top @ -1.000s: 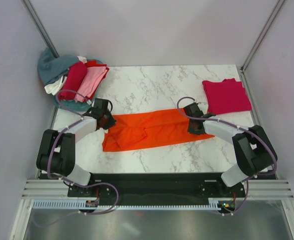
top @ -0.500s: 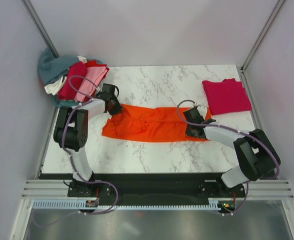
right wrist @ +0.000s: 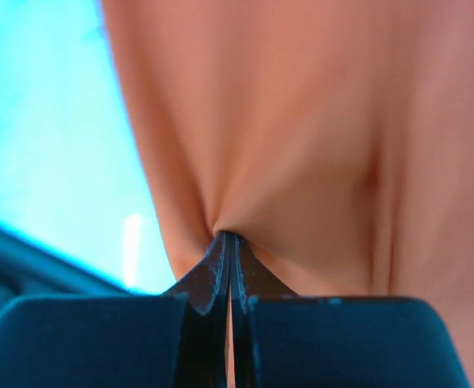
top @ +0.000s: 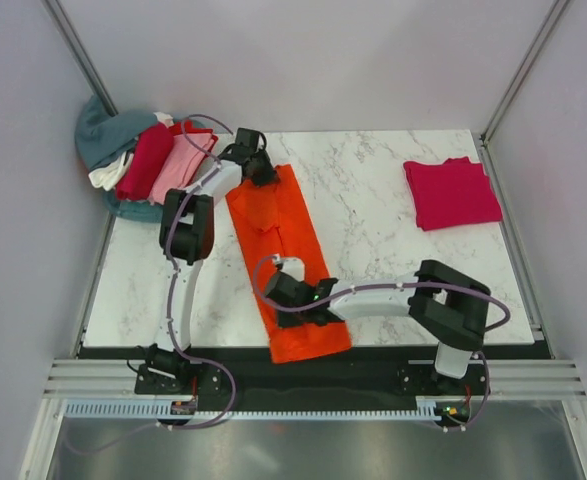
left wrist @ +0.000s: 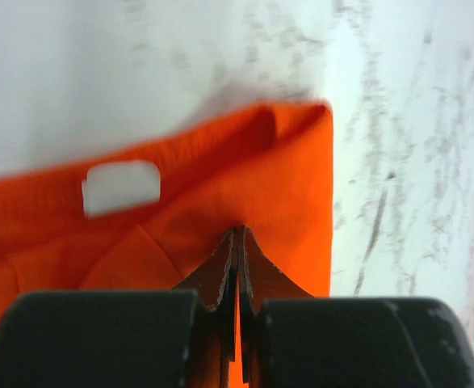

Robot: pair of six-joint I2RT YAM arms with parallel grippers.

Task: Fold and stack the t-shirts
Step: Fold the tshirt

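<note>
From above, the orange t-shirt (top: pixel 278 225) has swung from lying crosswise to running lengthwise. Its far end is now just beside the heap of unfolded shirts (top: pixel 143 160), and its other end reaches the front edge of the table (top: pixel 373 220), well away from the heap. The left gripper (top: pixel 258 170) holds the end by the heap, and the right gripper (top: pixel 285 292) pinches the cloth towards the end farthest from it. The crimson-pink shirt (top: pixel 451 192) stays folded, well apart from the heap.

In the left wrist view, the jaws are clamped tight on orange cloth near the white label (left wrist: pixel 122 186).

In the right wrist view, the jaws are pressed together and the cloth puckers into them.

The shirt now seems turned ready for its next fold.
</note>
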